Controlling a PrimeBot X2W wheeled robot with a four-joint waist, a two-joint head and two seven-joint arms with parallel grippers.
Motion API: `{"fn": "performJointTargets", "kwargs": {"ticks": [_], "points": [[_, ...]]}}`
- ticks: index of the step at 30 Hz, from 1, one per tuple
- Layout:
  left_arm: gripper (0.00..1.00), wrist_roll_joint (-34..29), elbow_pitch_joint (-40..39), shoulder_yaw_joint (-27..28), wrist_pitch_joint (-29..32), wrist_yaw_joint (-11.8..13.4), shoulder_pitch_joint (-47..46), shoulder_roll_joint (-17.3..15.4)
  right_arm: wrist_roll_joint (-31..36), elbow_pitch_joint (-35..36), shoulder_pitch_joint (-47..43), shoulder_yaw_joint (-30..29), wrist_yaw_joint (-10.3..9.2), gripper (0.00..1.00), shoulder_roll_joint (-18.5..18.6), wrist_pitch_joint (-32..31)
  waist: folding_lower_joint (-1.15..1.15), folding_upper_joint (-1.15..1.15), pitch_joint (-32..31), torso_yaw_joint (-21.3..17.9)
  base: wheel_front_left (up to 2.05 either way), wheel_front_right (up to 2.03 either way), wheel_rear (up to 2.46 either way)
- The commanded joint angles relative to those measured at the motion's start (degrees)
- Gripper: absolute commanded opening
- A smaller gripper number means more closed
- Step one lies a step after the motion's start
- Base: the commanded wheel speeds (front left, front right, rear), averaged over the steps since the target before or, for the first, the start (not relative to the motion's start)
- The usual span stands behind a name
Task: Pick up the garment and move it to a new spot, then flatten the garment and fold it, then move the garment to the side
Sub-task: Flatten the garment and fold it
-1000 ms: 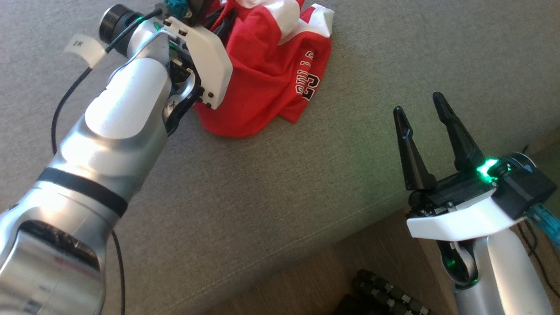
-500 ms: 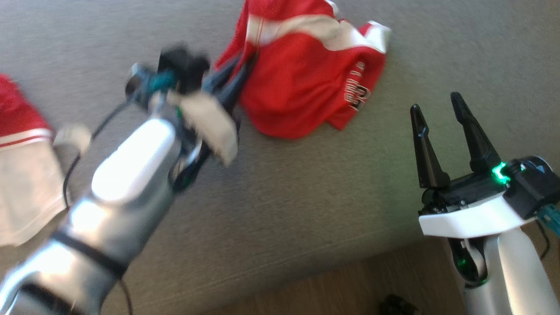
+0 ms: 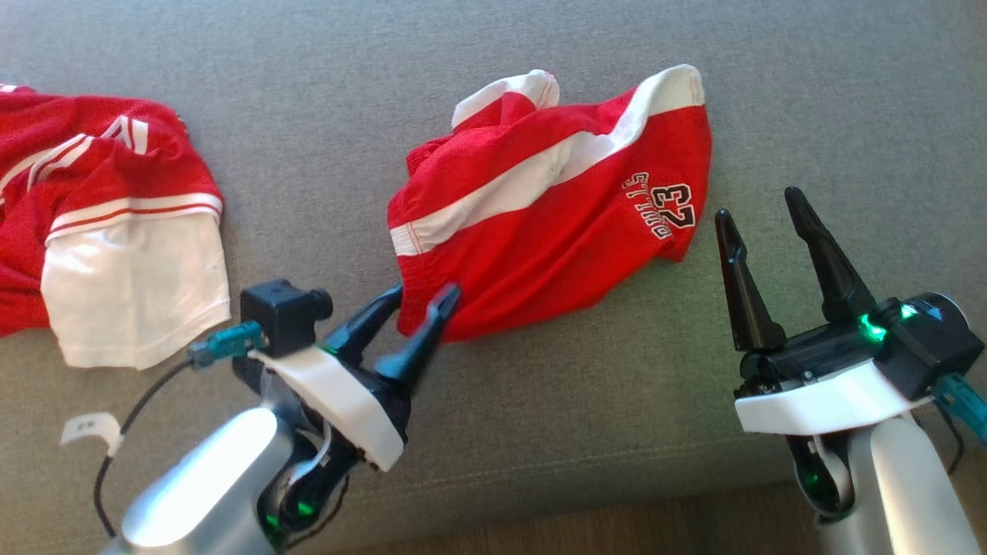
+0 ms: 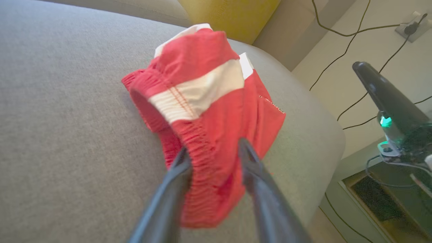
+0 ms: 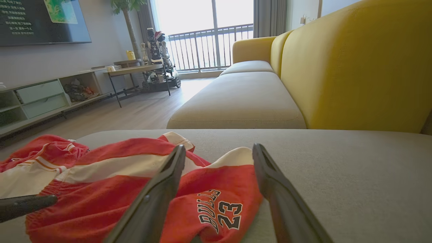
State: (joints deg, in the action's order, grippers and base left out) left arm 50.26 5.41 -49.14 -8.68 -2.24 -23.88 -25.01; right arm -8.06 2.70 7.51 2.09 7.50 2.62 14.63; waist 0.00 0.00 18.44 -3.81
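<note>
Head view puts the red shorts (image 3: 555,223) crumpled in the middle of the grey sofa cushion (image 3: 540,432), with the printed leg on the right and the waistband on the near left. Your left gripper (image 3: 426,293) is about three-quarters open, and the waistband lies between its fingers, apparently loose rather than pinched. Your right gripper (image 3: 756,204) is wide open and empty, just right of the printed leg.

The shorts look set down in their new spot, so I judge flattening comes next. Open the left fingers wider and back them straight out towards the near edge, so the elastic does not snag and drag. Then take two opposite edges and pull apart gently. Stay clear of the other red garment (image 3: 116,231) on the far left.
</note>
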Motion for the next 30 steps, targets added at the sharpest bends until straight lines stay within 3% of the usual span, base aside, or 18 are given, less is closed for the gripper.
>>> {"fn": "performJointTargets", "kwargs": {"ticks": [1,18,30], "points": [[1.0,0.91,-2.49,2.72,0.09,0.3,-1.29,-1.45,0.35,1.57,0.16,1.31,-0.01,1.0,0.26,0.37,0.0,0.0,-0.08,0.19,0.0,0.0,0.0],[1.0,3.33,-2.32,7.07,0.72,2.65,-3.84,-3.46,-0.58,1.44,0.59,2.41,-0.01,1.0,0.26,0.37,0.0,0.0,0.33,-2.97,0.0,0.0,0.0],[1.0,9.73,-0.28,11.5,3.63,3.7,-4.87,-4.7,-1.11,1.37,0.36,2.68,-0.01,1.0,0.26,0.37,0.0,0.0,0.43,-5.05,0.0,0.0,0.0]]}}
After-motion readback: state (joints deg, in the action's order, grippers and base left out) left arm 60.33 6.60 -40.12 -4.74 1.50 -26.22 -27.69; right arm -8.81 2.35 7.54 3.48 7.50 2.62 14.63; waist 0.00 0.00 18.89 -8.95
